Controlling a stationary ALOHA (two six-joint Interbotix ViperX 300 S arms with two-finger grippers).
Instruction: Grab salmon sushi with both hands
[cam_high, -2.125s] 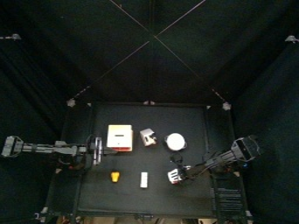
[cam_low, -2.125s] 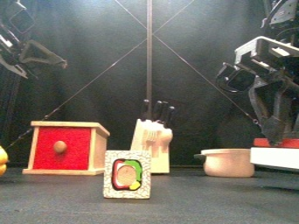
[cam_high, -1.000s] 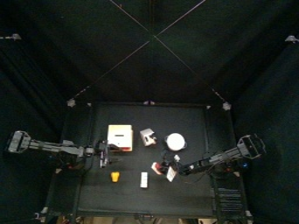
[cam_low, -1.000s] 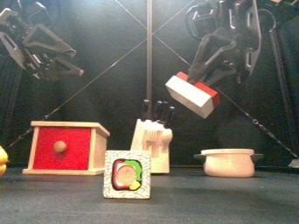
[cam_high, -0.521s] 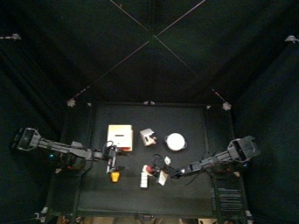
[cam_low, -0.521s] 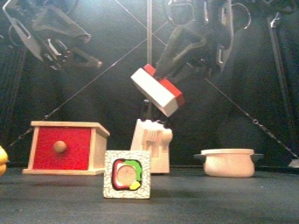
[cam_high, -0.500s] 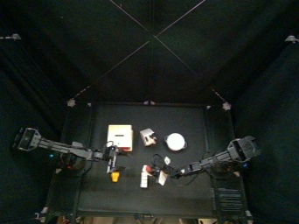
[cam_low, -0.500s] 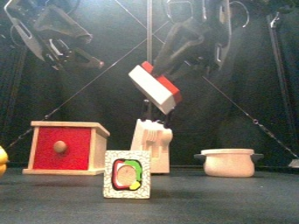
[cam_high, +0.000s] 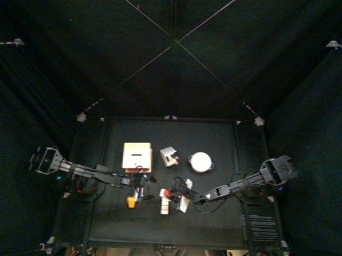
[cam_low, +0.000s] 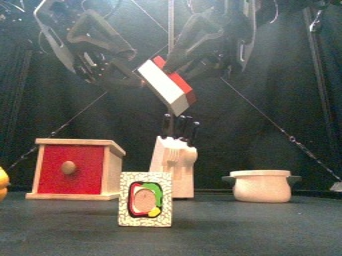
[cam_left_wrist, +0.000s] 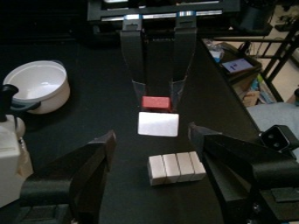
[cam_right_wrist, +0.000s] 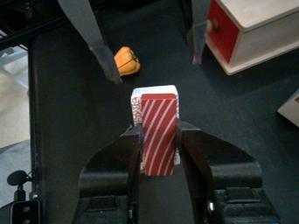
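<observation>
The salmon sushi (cam_low: 167, 85), a white block with a red top, hangs tilted in the air above the table's middle. My right gripper (cam_right_wrist: 159, 129) is shut on the sushi (cam_right_wrist: 158, 149) and shows in the front view (cam_low: 191, 62). My left gripper (cam_left_wrist: 152, 144) is open, one jaw on each side of the sushi (cam_left_wrist: 158, 118) and just short of it, not touching. In the top view the left gripper (cam_high: 147, 187) and right gripper (cam_high: 181, 190) meet near the table's front middle.
A red drawer box (cam_low: 76, 168) stands at the left and a knife block (cam_low: 175, 160) in the middle. A white pot (cam_low: 261, 185) stands at the right. A sushi-roll piece (cam_low: 144, 198) stands at the front. A yellow-orange pepper (cam_high: 132, 201) lies front left.
My right gripper has lifted the sushi and carried it left to the table's middle. My left arm has swung right, its open jaws now just short of the sushi.
</observation>
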